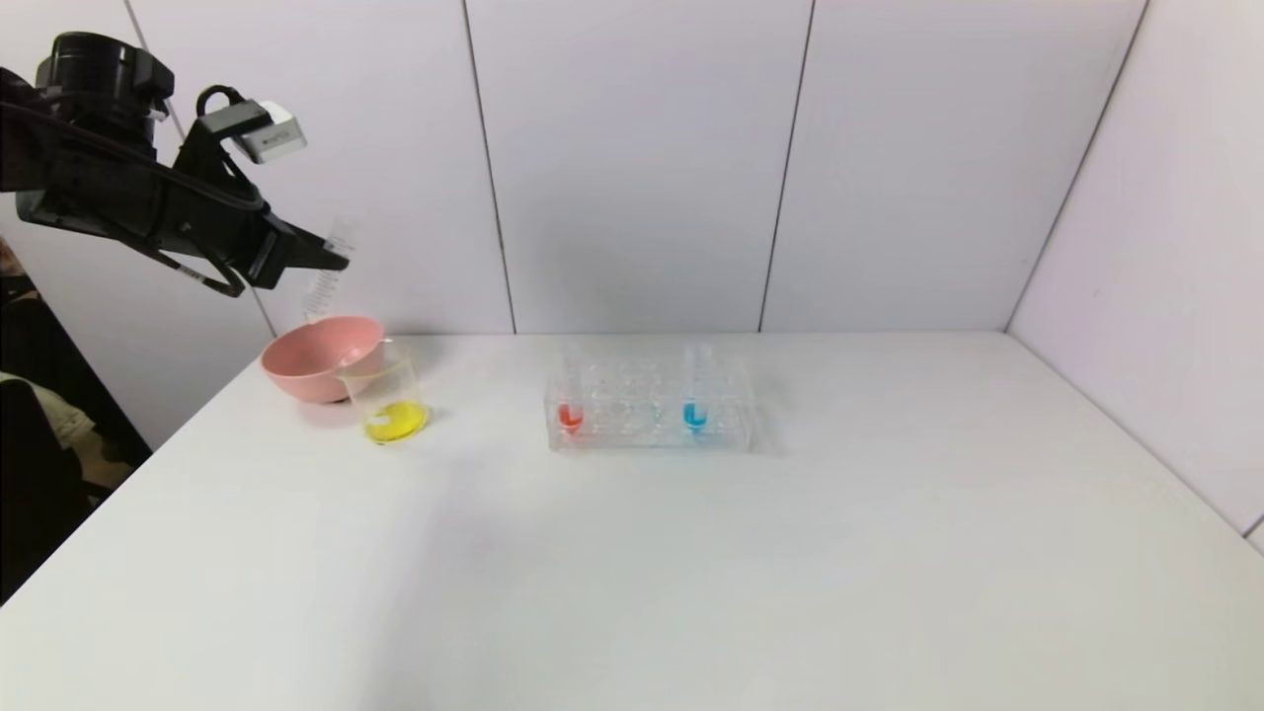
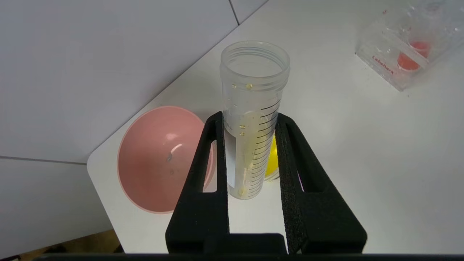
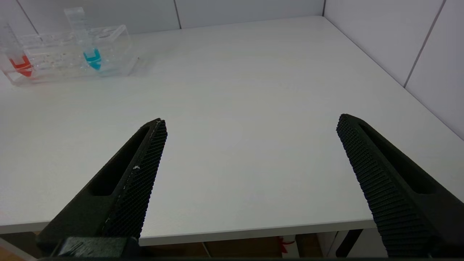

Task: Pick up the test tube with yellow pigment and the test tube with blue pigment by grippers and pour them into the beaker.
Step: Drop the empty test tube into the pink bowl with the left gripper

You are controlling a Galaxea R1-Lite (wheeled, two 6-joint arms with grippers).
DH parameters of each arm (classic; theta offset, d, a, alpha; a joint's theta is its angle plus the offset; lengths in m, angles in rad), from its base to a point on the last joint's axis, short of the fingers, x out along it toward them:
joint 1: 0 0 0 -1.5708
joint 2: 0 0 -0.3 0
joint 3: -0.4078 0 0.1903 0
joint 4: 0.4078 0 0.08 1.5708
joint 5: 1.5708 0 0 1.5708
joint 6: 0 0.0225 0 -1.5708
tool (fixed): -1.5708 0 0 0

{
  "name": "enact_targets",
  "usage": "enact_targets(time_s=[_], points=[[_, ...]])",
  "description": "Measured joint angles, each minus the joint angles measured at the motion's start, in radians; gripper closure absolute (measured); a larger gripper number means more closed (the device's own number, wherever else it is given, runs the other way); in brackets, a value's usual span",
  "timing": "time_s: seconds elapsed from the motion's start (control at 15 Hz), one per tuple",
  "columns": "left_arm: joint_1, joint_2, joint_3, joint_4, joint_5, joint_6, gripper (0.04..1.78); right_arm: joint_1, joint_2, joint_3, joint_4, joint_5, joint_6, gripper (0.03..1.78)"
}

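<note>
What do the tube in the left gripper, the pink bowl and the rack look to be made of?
Test tube with yellow pigment: likely clear plastic, faintly cloudy, with a threaded neck and printed black graduations. Pink bowl: probably plastic or melamine, opaque, smooth, with soft highlights. Rack: seemingly clear acrylic, glossy with sharp transparent edges. Left gripper fingers: matte black, textured pads.

Open tabletop: the white table (image 1: 691, 573) lies bare in front of the tube rack (image 1: 650, 405) and out to its right edge.
Middle obstacle: the rack stands mid-table, with the test tube with blue pigment (image 1: 696, 390) and a red tube (image 1: 571, 395) rising above it.
Left rear cluster: the beaker (image 1: 388, 395) touches the pink bowl (image 1: 321, 357); a bare strip separates them from the rack.
Above the bowl: the left gripper (image 1: 331, 259) clamps the test tube with yellow pigment (image 1: 326, 272).
Walls: panels (image 1: 642, 158) close the back and right.
</note>
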Motion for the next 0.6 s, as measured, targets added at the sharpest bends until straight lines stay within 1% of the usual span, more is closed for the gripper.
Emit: enact_targets(time_s=[0.27,0.6], points=[[0.038,0.018,0.005,-0.095,0.005,-0.150,1.40,0.000,0.000,0.000,0.000,0.000,0.000,0.10],[0.079,0.079,0.010,-0.183,0.027,-0.164,1.40,0.000,0.000,0.000,0.000,0.000,0.000,0.10]])
